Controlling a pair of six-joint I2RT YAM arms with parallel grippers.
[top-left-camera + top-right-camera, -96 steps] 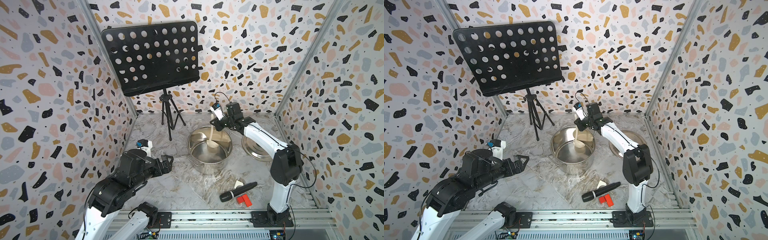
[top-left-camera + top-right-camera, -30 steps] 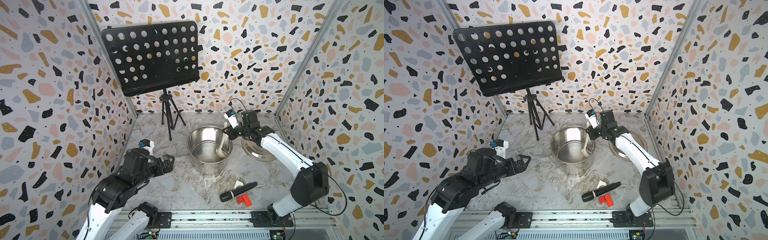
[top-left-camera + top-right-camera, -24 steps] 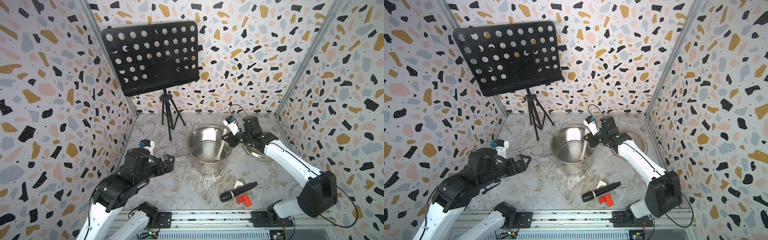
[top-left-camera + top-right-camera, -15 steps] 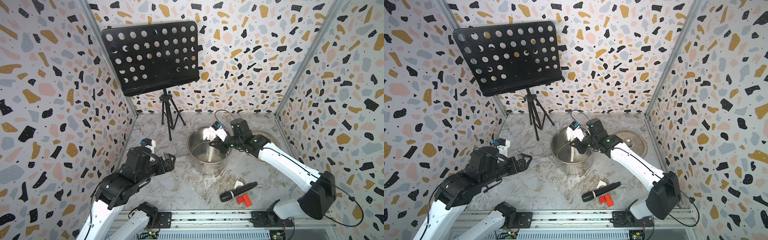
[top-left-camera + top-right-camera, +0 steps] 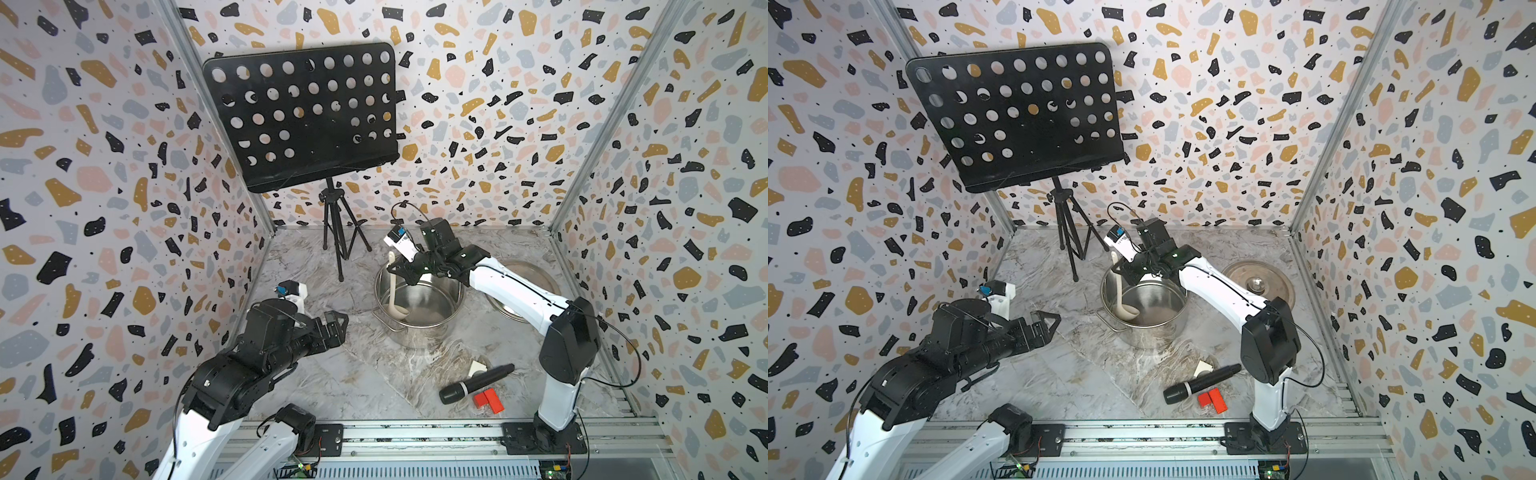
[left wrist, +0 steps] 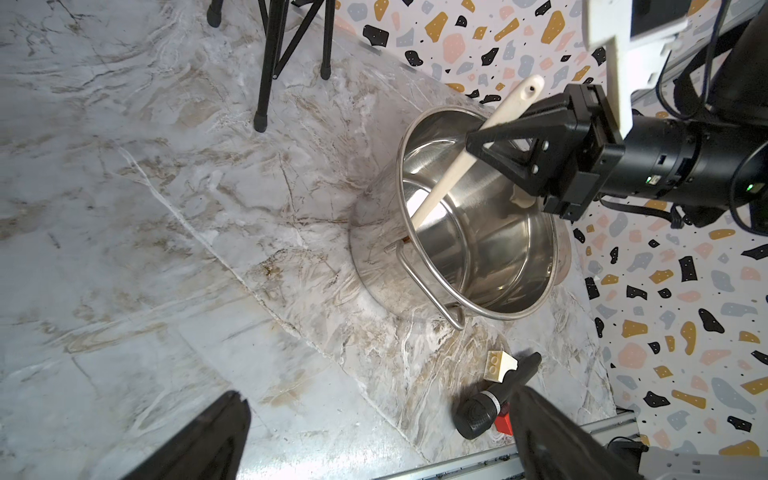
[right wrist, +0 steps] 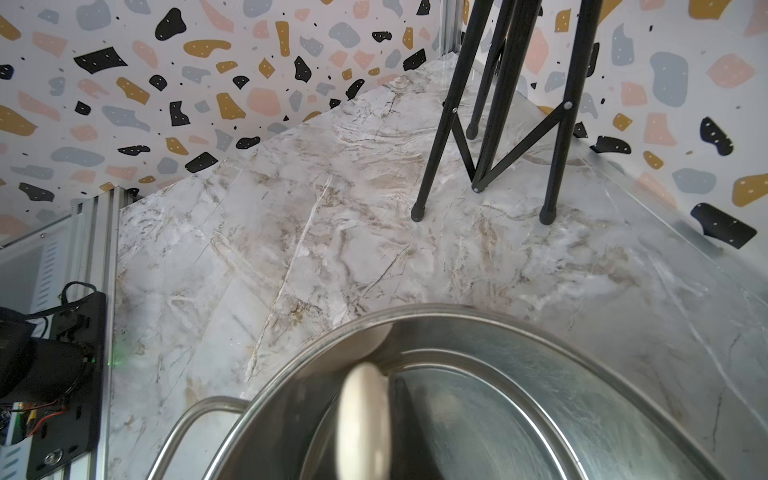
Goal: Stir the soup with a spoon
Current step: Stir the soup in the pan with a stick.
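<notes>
A steel pot (image 5: pixel 419 307) stands mid-table. The cream-white spoon (image 5: pixel 391 291) stands nearly upright inside it by the left wall, its bowl down at the pot's bottom (image 5: pixel 1128 311). My right gripper (image 5: pixel 400 273) reaches over the far left rim and is shut on the spoon's handle (image 6: pixel 457 166) just below its top end. The right wrist view looks down the blurred spoon (image 7: pixel 363 419) into the pot. The pot's bottom looks dull brownish; I cannot make out soup as such. My left gripper (image 5: pixel 333 328) hovers open and empty over the table left of the pot.
A black music stand (image 5: pixel 307 116) on a tripod (image 5: pixel 338 245) stands at the back left. The pot lid (image 5: pixel 1258 284) lies right of the pot. A black microphone (image 5: pixel 478 382), a red block (image 5: pixel 488 401) and a cream block (image 5: pixel 476 368) lie near the front edge.
My right gripper has swept the spoon from the pot's right side across to its left side. The left arm has barely moved.
</notes>
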